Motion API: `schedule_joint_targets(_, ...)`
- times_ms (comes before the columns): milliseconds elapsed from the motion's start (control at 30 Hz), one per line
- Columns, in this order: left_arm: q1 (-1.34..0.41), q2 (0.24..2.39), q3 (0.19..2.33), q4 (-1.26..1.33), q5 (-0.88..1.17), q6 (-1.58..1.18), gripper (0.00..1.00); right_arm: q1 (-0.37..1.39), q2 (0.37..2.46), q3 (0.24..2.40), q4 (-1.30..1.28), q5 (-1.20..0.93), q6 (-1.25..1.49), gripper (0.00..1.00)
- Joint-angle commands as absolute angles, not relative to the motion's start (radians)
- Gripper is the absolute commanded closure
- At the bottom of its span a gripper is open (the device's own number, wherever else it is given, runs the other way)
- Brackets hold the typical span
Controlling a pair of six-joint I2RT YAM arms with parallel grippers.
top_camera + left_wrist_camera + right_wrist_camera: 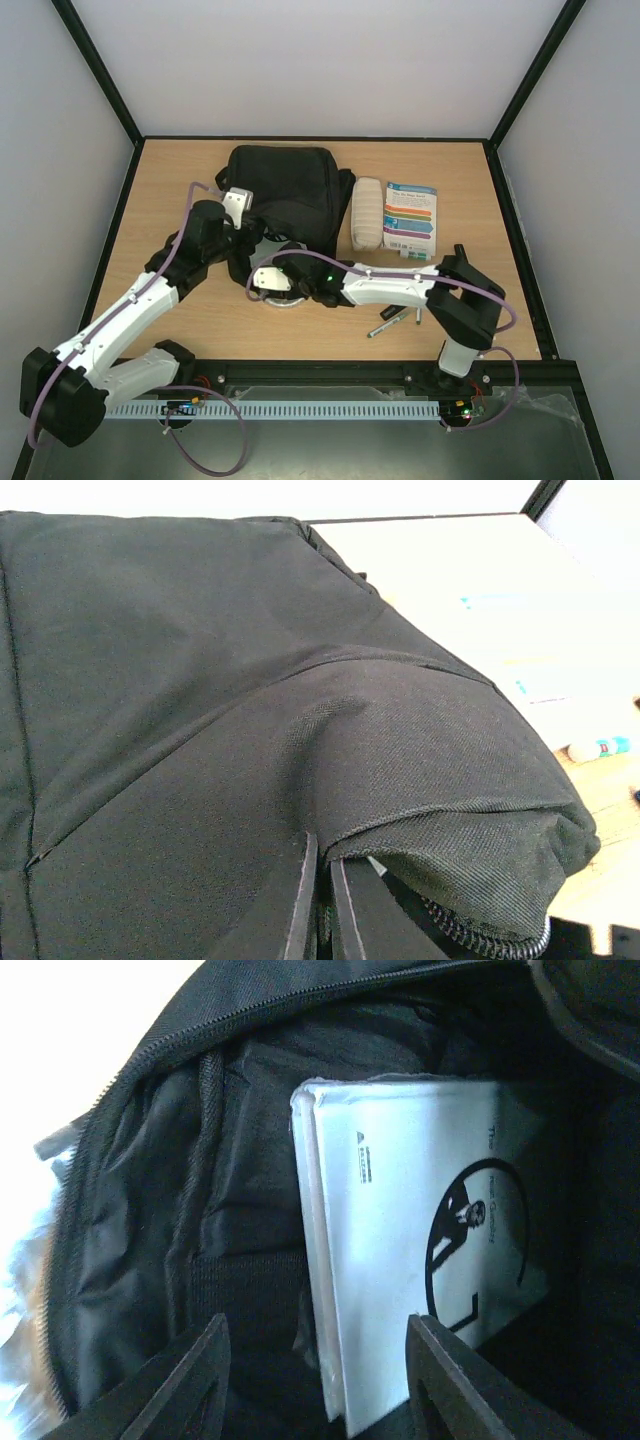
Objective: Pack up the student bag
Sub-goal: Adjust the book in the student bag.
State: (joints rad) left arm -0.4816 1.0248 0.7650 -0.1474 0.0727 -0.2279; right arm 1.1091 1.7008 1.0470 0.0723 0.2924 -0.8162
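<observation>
The student bag [285, 195] is a large black backpack lying at the back middle of the table. My left gripper [246, 232] is at its near edge, shut on the fabric lip by the zip [325, 875], and holds the opening up. My right gripper [270, 270] reaches into that opening from the right. In the right wrist view it is open [320, 1380], with a white book [420, 1250] standing inside the bag [150, 1210]; the book's near edge sits between the jaws. I cannot tell whether the fingers touch it.
A white pencil case [366, 212] and a colourful book [411, 216] lie right of the bag. A glue stick [420, 256] and pens [388, 322] lie near the right arm. A white round object [287, 301] sits under the right wrist.
</observation>
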Motion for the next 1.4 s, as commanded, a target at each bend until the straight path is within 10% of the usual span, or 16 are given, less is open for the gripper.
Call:
schedule_joint_targets(0,-0.464,0.976,0.772,-0.017,0.130,-0.271,0.98,1.123,1.780,1.023,0.266,0.354,-0.904,0.51)
schedule_joint_targets(400,-0.447,0.961,0.764,-0.004,0.174,-0.293,0.98,1.134,2.019,1.149,0.425,0.400,-0.912,0.51)
schedule_joint_targets(933,-0.445,0.923,0.746,0.003,0.190,-0.296,0.98,1.033,2.202,1.371,0.428,0.539,-0.811,0.88)
schedule_joint_targets(1267,-0.445,0.913,0.738,-0.002,0.167,-0.294,0.98,1.020,2.267,1.430,0.402,0.630,-0.800,0.87)
schedule_joint_targets(1367,-0.445,0.924,0.744,-0.019,0.136,-0.295,0.98,1.039,2.193,1.411,0.273,0.540,-0.731,0.69)
